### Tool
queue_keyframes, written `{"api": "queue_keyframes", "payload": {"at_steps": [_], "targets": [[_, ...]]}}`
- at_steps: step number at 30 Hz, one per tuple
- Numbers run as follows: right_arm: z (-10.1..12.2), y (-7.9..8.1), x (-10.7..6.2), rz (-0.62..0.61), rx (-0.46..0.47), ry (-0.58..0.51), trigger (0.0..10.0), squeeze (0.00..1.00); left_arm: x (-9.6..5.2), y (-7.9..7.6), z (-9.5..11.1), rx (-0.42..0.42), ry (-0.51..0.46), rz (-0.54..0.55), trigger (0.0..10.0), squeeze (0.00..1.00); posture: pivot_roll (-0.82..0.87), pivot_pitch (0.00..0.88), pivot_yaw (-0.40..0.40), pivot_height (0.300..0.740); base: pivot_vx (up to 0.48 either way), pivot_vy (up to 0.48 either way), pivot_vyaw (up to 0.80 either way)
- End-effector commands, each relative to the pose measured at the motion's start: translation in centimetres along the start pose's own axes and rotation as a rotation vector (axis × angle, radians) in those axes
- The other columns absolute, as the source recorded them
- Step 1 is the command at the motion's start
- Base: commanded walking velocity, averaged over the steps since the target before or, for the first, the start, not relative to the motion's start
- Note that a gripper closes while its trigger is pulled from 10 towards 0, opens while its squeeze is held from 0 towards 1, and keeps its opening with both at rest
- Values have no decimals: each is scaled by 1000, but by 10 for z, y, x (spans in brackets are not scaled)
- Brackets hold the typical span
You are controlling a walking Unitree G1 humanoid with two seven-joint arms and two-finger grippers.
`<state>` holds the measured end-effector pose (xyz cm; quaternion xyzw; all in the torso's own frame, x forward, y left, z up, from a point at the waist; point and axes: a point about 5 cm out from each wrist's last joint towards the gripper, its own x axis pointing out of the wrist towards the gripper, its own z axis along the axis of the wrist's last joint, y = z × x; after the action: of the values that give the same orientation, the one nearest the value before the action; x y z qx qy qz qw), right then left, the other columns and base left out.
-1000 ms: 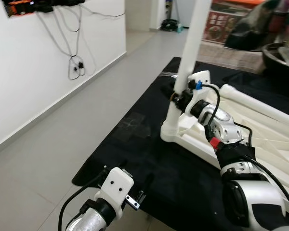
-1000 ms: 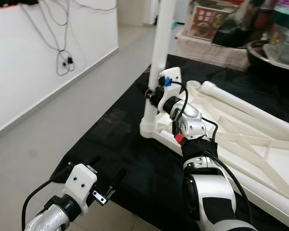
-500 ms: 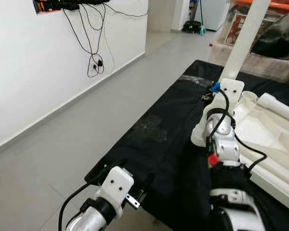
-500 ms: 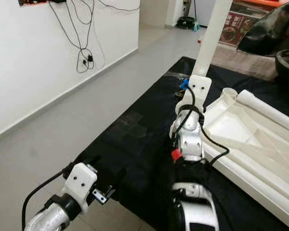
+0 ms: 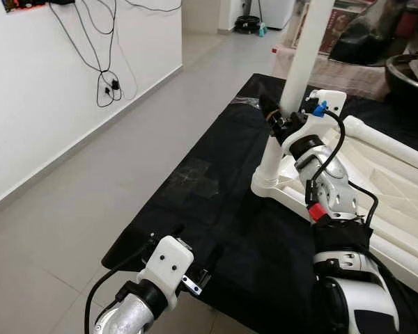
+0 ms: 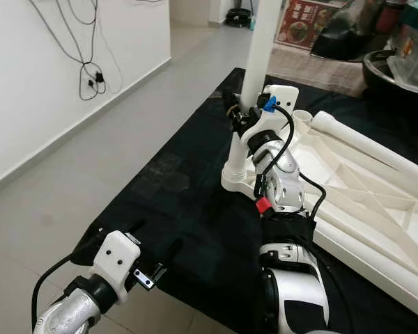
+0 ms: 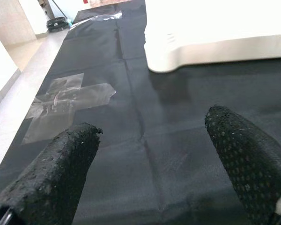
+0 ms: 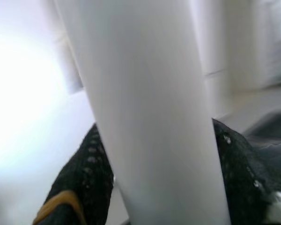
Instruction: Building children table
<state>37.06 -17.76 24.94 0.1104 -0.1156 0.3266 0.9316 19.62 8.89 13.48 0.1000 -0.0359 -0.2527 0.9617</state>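
My right gripper [image 5: 279, 120] clamps the upright white plastic table leg [image 5: 301, 59] socketed in the upturned white tabletop [image 5: 376, 188] on the black mat [image 5: 216, 202]; left gripper [image 7: 150, 154] hovers nearby, fingers apart.

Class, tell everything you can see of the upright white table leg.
The white table leg is a smooth, plastic-looking round tube, standing upright in a corner socket of the upturned white table top, which lies on a black mat. Its upper end runs out of view. The right claw is shut around it well above the socket.
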Motion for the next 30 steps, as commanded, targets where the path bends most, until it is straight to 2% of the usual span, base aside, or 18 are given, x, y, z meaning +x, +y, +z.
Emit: {"api": "queue_keyframes", "payload": {"at_steps": [1,3,4,6,10,11,12,13,14,15,16,17,19,22,24,25,27,30], "targets": [[-17,17,1,256,99,84,10000,0,-1,-2,-5,0,19,-6,10000,0,134,68,-54,740,0,0,0],[-18,18,-7,393,124,116,10000,0,-1,-2,-5,2,19,-5,10000,0,139,65,-54,740,0,0,0],[-18,18,-7,393,124,116,10000,0,-1,-2,-5,2,19,-5,10000,0,139,65,-54,740,0,0,0],[-23,20,-11,510,107,155,10000,0,-1,-1,-5,3,19,-2,10000,0,140,63,-56,740,0,0,0],[-27,21,-8,541,113,177,10000,0,-2,-1,-5,4,20,0,10000,0,146,61,-57,740,0,0,0],[-36,21,5,419,33,196,275,0,-2,-1,-5,5,21,-1,10000,0,150,56,-55,740,0,0,0],[-36,21,5,419,33,196,275,0,-2,-1,-5,5,21,-1,10000,0,150,56,-55,740,0,0,0],[-38,17,17,261,-53,181,0,0,-2,-1,-5,6,21,0,10000,0,147,55,-53,740,0,0,0],[-38,17,17,261,-53,181,0,0,-2,-1,-5,6,21,0,10000,0,147,55,-53,740,0,0,0],[-37,15,23,166,-102,166,0,0,-2,-1,-5,6,20,0,10000,0,147,55,-53,740,0,0,0],[-34,5,26,-12,-132,140,0,0,-2,-1,-5,6,20,0,10000,0,141,53,-48,740,0,0,0],[-32,-2,27,-122,-143,125,0,0,-2,-1,-5,6,20,-1,10000,0,141,53,-48,740,0,0,0],[-30,-19,20,-355,-135,108,0,0,-2,-1,-5,7,18,-3,10000,0,140,52,-53,740,0,0,0],[-29,-26,15,-439,-144,92,0,0,-2,-1,-5,7,17,-3,10000,0,140,52,-53,740,0,0,0],[-24,-43,-11,-823,-236,77,0,0,-1,-1,-5,7,17,-4,10000,0,137,59,-52,740,0,0,0],[-24,-43,-11,-823,-236,77,0,0,-1,-1,-5,7,17,-4,10000,0,137,59,-52,740,0,0,0],[-25,-46,-32,-1071,-273,69,0,0,-1,-2,-5,6,18,-6,10000,0,131,62,-51,740,0,0,0],[-33,-35,-37,-1120,-262,86,0,0,0,-2,-5,5,17,-10,10000,0,132,68,-50,740,0,0,0]]}}
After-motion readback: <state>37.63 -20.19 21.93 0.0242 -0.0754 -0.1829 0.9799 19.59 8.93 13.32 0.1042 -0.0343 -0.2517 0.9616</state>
